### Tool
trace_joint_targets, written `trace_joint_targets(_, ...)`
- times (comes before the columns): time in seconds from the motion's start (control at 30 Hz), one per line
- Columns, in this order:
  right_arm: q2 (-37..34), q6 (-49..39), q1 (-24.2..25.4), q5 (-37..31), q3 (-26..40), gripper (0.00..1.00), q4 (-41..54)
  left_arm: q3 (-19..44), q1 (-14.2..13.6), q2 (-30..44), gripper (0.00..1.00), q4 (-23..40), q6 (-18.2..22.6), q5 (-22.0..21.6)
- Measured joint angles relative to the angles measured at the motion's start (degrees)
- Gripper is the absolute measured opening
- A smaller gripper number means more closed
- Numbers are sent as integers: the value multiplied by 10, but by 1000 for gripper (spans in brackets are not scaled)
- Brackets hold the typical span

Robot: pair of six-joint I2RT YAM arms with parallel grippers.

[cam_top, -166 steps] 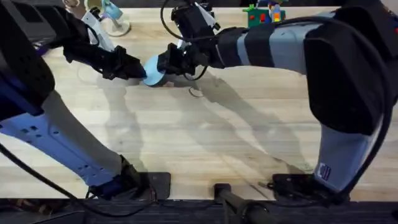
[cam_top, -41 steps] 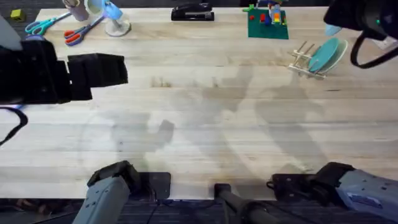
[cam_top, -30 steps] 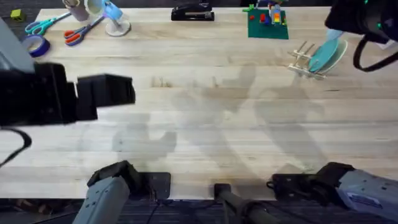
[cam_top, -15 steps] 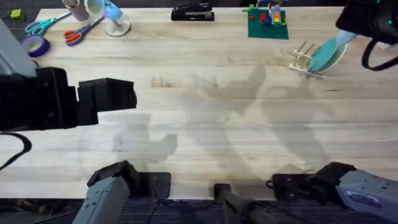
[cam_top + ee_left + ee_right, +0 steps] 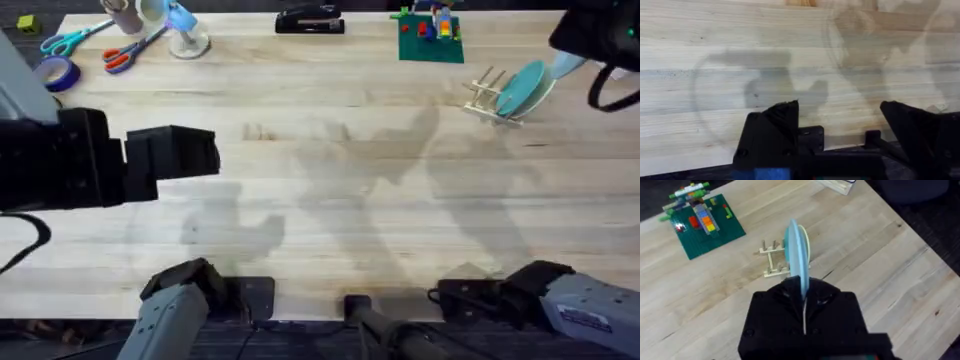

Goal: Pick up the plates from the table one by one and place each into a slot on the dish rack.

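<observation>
Table (image 5: pixel 330 200): pale wood planks, visible grain, matt w/ slight sheen, smooth. Dish rack (image 5: pixel 490 98): bare light wood, thin dowels, unvarnished look. Teal plate (image 5: pixel 522 88) in the rack: smooth plastic, low gloss. Light blue plate (image 5: pixel 797 260): smooth plastic, thin edge, faint shine. Right gripper (image 5: pixel 805 312): black plastic, matt. Left gripper (image 5: pixel 840 135): black, matt, hard plastic look. Green baseplate (image 5: pixel 702 222): studded plastic, bright bricks on top. Stapler (image 5: pixel 310 20): black, semi-gloss.

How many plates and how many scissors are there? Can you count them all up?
Plates: 3, the teal plate, the cream plate and the light blue plate.
Scissors: 2, the teal-handled scissors and the orange-handled scissors.
Total: 5.
</observation>
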State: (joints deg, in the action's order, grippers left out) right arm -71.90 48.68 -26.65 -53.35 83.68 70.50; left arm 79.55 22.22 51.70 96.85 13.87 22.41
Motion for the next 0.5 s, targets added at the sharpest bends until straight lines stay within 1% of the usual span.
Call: trace_joint_targets(0.5, -7, -29, 17, 5, 0, 28, -3, 0, 0, 0, 994, 0, 0, 0)
